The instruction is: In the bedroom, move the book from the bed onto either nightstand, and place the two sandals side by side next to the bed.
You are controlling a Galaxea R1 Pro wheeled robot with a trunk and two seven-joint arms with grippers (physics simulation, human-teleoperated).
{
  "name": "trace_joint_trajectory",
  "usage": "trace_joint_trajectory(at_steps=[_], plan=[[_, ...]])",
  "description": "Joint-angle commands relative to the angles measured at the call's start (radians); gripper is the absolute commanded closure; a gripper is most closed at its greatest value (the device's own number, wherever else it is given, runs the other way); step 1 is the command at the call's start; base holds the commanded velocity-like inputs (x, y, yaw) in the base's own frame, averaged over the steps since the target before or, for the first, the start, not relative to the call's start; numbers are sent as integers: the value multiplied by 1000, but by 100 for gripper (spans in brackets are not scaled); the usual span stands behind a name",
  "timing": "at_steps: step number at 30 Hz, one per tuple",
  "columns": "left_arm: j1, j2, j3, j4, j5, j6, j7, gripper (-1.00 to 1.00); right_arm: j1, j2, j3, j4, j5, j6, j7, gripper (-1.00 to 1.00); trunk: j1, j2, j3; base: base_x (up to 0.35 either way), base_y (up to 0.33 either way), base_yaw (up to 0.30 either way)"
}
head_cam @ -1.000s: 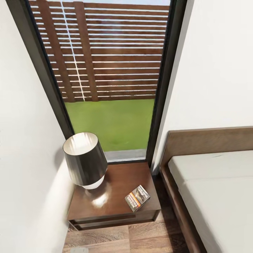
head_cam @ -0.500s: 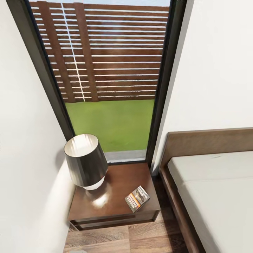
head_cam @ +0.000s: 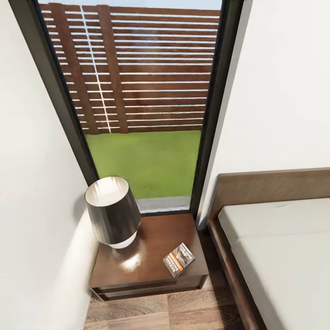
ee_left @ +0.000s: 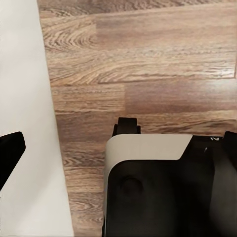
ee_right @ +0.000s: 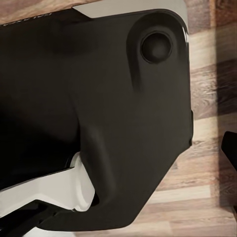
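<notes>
Looking down from the head camera, I log the tall window (head_cam: 146,91) across the upper centre of the frame, with slatted fencing and grass beyond. White wall flanks it on both sides. The bed (head_cam: 284,256) occupies the lower right: pale mattress, dark brown base and headboard, its surface bare where visible. The wood-plank floor (head_cam: 183,311) runs along the bottom edge.

The nightstand (head_cam: 151,279) sits in the lower centre, tucked between the left wall and the bed frame, just beside both. A lamp (head_cam: 112,213) with a dark shade stands on its upper left corner. The book (head_cam: 178,259) lies flat on the nightstand's lower right portion, near the front edge, well apart from the lamp. I judge the book step complete; the sandals remain to be found.

Should the book need reseating, I judge it light, thin and slightly flexible; I would take it by the edge nearest the front, since it lies flat.

Both wrist cameras look at the floor and the robot's own dark body panels. I cannot tell whether either pair of jaws is spread or pressed together.
</notes>
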Motion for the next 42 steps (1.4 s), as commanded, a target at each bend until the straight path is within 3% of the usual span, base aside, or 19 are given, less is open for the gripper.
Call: trace_joint_trajectory(at_steps=[1,42], plan=[[2,1,-9,-3,10,6,6,-100,0,0,3,0,-8,3,2,-100,-4,7,2,0,0,0],[31,-4,-15,-3,9,7,6,-100,0,0,3,0,-8,4,2,-100,-161,294,131,0,0,0]])
